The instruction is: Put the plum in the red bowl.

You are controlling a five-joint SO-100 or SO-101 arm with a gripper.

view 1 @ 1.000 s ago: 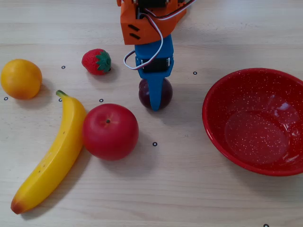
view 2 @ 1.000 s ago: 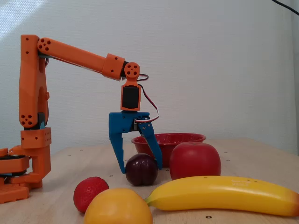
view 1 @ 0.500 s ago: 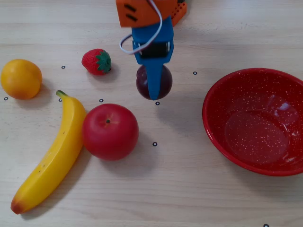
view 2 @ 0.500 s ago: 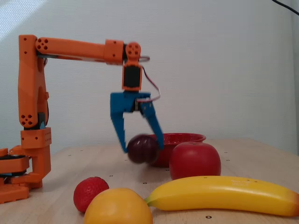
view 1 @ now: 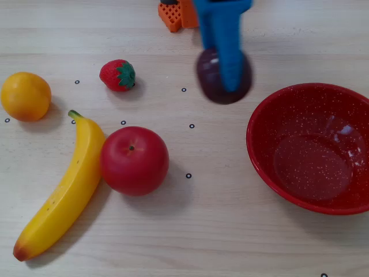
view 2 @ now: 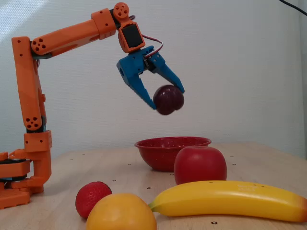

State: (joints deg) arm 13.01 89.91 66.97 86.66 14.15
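Note:
The dark purple plum [view 1: 214,81] [view 2: 169,99] hangs high in the air, clamped between the blue fingers of my gripper [view 1: 229,78] [view 2: 167,98], which is shut on it. In the top-down fixed view the plum sits just left of the red bowl's [view 1: 308,147] rim, above bare table. In the side fixed view the plum floats well above the red bowl [view 2: 165,151].
On the table lie a red apple [view 1: 134,160], a banana [view 1: 64,187], an orange [view 1: 25,96] and a strawberry [view 1: 117,75]. The arm's orange base [view 2: 26,177] stands at the left of the side fixed view.
The gripper has lifted the plum off the table and carried it up and to the right, toward the red bowl. The other fruits have not moved.

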